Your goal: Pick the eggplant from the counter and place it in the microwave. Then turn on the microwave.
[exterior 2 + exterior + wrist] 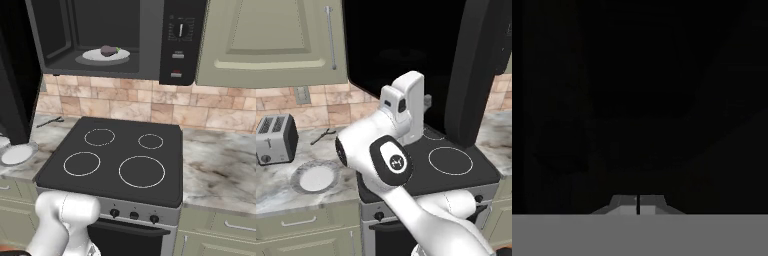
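The eggplant (108,50) lies on a white plate (106,55) inside the grey cavity of the microwave (150,40). The glossy black door (401,45) is swung open toward the left, and its edge shows at the left of the right base view. The control panel (180,40) with a knob and buttons is on the microwave's right side. My gripper (638,205) is shut with nothing between the fingertips, and it faces a dark surface close in front. In the left base view my hand (426,100) sits right against the open door. The marbled counter (220,165) flanks the stove.
A black four-ring stovetop (115,155) lies under the microwave. On the left counter stand a silver toaster (275,139) and a white plate (316,177), with a thin dark utensil (323,135) near the tiled wall. Sage-green cabinets (291,40) hang on both sides.
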